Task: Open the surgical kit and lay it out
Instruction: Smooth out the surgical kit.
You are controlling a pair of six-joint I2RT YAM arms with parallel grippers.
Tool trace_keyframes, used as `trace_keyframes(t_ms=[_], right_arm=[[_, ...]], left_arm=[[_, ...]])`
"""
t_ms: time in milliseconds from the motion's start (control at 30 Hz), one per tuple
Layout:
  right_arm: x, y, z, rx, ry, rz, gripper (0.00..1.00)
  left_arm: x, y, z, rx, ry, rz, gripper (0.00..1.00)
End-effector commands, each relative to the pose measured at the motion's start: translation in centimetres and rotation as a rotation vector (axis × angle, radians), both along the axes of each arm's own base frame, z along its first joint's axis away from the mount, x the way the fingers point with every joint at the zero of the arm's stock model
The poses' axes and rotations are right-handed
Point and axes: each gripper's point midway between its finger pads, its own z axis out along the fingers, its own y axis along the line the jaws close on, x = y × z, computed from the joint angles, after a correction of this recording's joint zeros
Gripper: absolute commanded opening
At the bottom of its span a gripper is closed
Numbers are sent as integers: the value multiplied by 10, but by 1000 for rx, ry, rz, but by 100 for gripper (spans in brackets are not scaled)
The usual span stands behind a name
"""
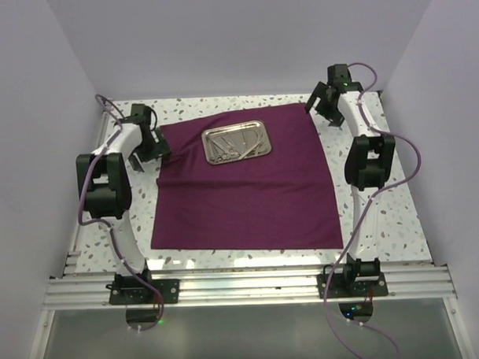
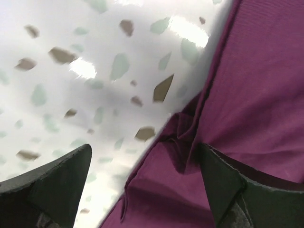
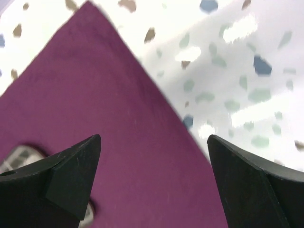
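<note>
Left hand (image 2: 145, 152), right hand (image 3: 154, 138) gape empty — each over an edge of cloth wrap (image 1: 248, 196).

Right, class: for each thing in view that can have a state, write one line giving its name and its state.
Cloth wrap: unfolded, spread flat, puckered at its left edge.
Steel tray: resting on the cloth, instruments inside.
Instruments: lying in the tray, not yet laid out.
Left pincer: open, empty, at the cloth's left edge.
Right pincer: open, empty, at the cloth's far right corner.
</note>
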Motion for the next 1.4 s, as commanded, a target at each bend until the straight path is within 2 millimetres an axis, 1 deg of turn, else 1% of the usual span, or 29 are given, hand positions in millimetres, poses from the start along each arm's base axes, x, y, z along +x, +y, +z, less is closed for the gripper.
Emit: trace_keyframes(t_ms=[0,33,100,133,167,200,267,367,433,500,533,567,600,633,667,700,733,767,800,867,900,1000,1033,1100,1133,1200,1233,1300,1367], right_arm=[[-21,34,74,-14,-94,85,98],[-29,43,68,-18,-74,105,99],[-37,73,66,-23,-67,166,98],[-40,82,62,-21,-55,185,98],[-46,96,58,-22,-37,213,98],[-50,103,53,-21,-22,223,98],[-59,118,48,-4,1,245,99],[-79,135,38,34,40,275,98],[-101,140,32,36,71,300,98],[-118,152,31,33,79,339,98],[-135,152,17,28,123,352,98],[-142,160,30,40,90,378,98],[-150,162,29,40,92,391,98],[-169,171,18,50,130,426,97],[-176,177,32,57,95,459,97],[-187,187,34,74,96,499,96],[-207,205,30,78,113,563,95],[-216,217,34,84,99,609,95],[-227,231,45,104,77,654,94],[-255,271,51,141,64,765,92],[-264,284,55,152,54,797,92],[-288,343,70,226,6,940,90],[-302,364,70,243,10,995,83],[-303,391,82,268,-23,1048,72],[-318,409,64,268,28,1102,62],[-320,436,72,267,3,1156,60],[-332,447,52,244,56,1191,60],[-338,467,54,263,50,1220,62],[-352,481,37,268,83,1245,60]], left_arm=[[-20,16,50,77,-40,5,97],[-23,10,65,61,-72,5,96],[-41,4,66,35,-61,3,93],[-47,-7,81,28,-101,-13,93],[-59,-12,77,15,-87,-20,93],[-64,-15,91,8,-128,-26,93],[-65,-20,94,-14,-179,-37,94],[-36,-21,110,-17,-279,-81,94],[-18,-18,93,-20,-230,-81,93],[12,-15,100,-31,-266,-81,91],[26,-16,82,-40,-245,-89,89],[44,-8,89,-62,-285,-79,86],[56,-8,67,-77,-261,-82,84],[68,-6,64,-98,-274,-84,82],[88,-6,75,-103,-320,-94,80],[97,-5,50,-108,-281,-91,79],[105,-6,44,-115,-280,-97,77],[123,-4,54,-114,-322,-100,77],[129,-4,31,-118,-293,-96,76],[147,-6,30,-131,-325,-98,75],[150,-6,15,-137,-306,-93,75],[166,-9,3,-166,-343,-89,74],[170,-11,3,-176,-354,-93,72],[172,-12,-8,-184,-346,-94,69],[175,-13,-8,-188,-353,-97,64],[176,-14,-15,-193,-344,-101,62],[177,-15,-14,-199,-348,-106,62],[177,-14,-16,-197,-348,-116,59],[178,-14,-16,-200,-354,-129,55]])
